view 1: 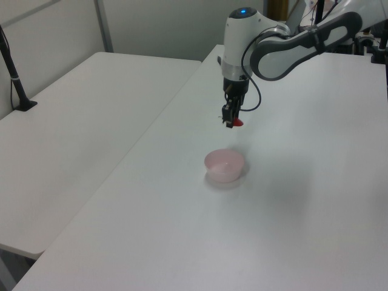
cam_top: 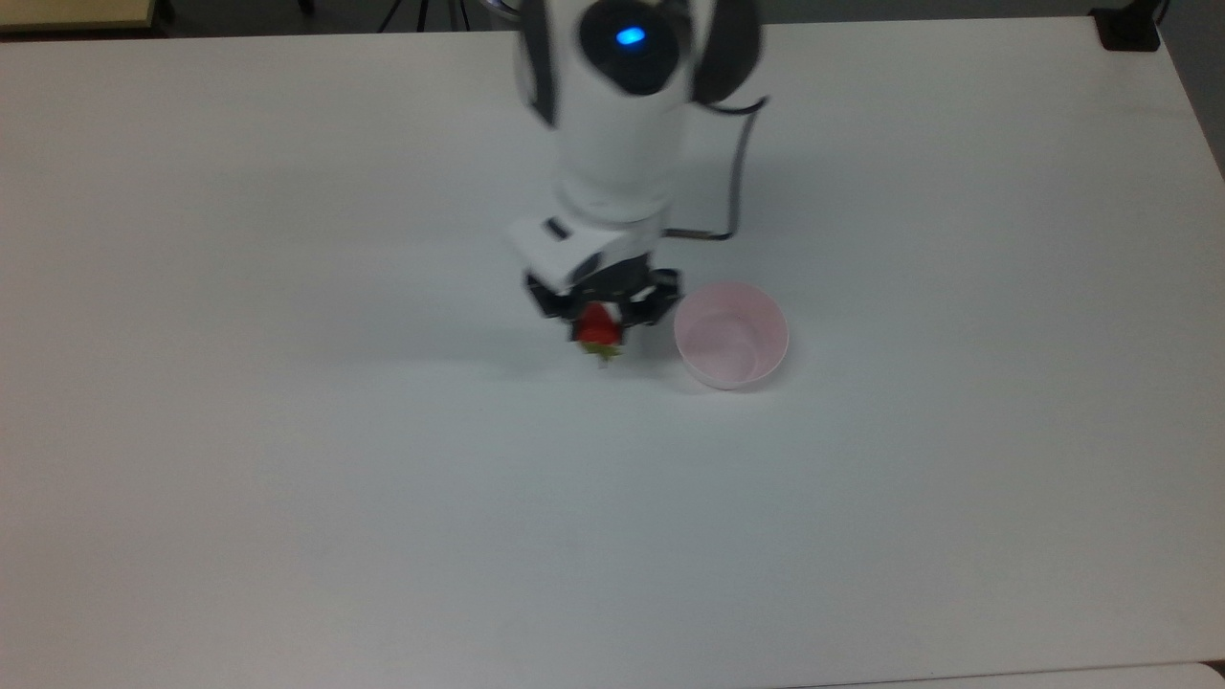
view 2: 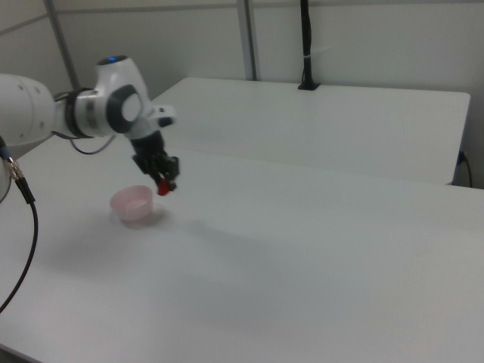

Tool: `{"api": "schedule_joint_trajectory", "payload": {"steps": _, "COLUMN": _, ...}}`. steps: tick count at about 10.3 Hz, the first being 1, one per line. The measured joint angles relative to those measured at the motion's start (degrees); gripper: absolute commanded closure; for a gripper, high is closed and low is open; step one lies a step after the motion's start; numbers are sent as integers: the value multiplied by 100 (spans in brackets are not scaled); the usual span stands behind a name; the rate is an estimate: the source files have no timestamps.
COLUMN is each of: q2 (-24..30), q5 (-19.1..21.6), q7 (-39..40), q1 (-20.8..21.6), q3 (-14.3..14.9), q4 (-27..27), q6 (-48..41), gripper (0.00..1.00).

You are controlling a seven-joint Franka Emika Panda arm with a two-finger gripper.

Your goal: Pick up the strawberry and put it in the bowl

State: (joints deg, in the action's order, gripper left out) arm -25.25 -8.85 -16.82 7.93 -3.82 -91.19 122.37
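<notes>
- Carrying is the step in hand: the gripper [cam_top: 600,321] has its fingers closed on the strawberry [cam_top: 597,330], held above the table [cam_top: 287,478] just beside the bowl [cam_top: 731,333].
- Next, I judge, it must centre over the bowl, then open.
- The left view makes the strawberry's [view 1: 239,123] height above the table plain; the top view hides it.

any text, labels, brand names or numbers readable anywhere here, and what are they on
None can be read.
The gripper, shut on the strawberry: no lettering visible.
The bowl: plain pink, no print.
The table: bare white, no marks.
The arm: a blue light, no readable word or logo.
</notes>
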Motion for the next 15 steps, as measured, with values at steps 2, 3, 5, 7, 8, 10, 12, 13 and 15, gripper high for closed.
{"api": "schedule_joint_trajectory", "payload": {"steps": 2, "q2": 10, "q5": -15, "q7": -557, "q1": 466, "q3": 0, "q4": 80, "q6": -11, "gripper": 67}}
{"api": "schedule_joint_trajectory", "payload": {"steps": 3, "q2": 4, "q5": -15, "q7": -679, "q1": 618, "q3": 1, "q4": 82, "q6": -11, "gripper": 62}}
{"api": "schedule_joint_trajectory", "payload": {"steps": 5, "q2": -73, "q5": -15, "q7": -743, "q1": 819, "q3": 1, "q4": 81, "q6": -11, "gripper": 12}}
{"api": "schedule_joint_trajectory", "payload": {"steps": 7, "q2": -231, "q5": -21, "q7": -751, "q1": 881, "q3": 2, "q4": 81, "q6": -11, "gripper": 0}}
{"api": "schedule_joint_trajectory", "payload": {"steps": 8, "q2": -267, "q5": -45, "q7": -751, "q1": 910, "q3": 2, "q4": 85, "q6": -11, "gripper": 0}}
{"api": "schedule_joint_trajectory", "payload": {"steps": 10, "q2": -204, "q5": -70, "q7": -751, "q1": 965, "q3": 3, "q4": 189, "q6": -12, "gripper": 0}}
{"api": "schedule_joint_trajectory", "payload": {"steps": 12, "q2": 149, "q5": -211, "q7": -596, "q1": 950, "q3": 77, "q4": 320, "q6": -707, "gripper": 0}}
{"api": "schedule_joint_trajectory", "payload": {"steps": 13, "q2": 412, "q5": -252, "q7": -374, "q1": 885, "q3": 123, "q4": 345, "q6": -1259, "gripper": 0}}
{"api": "schedule_joint_trajectory", "payload": {"steps": 15, "q2": 928, "q5": -253, "q7": -83, "q1": 475, "q3": 153, "q4": 342, "q6": -1975, "gripper": 0}}
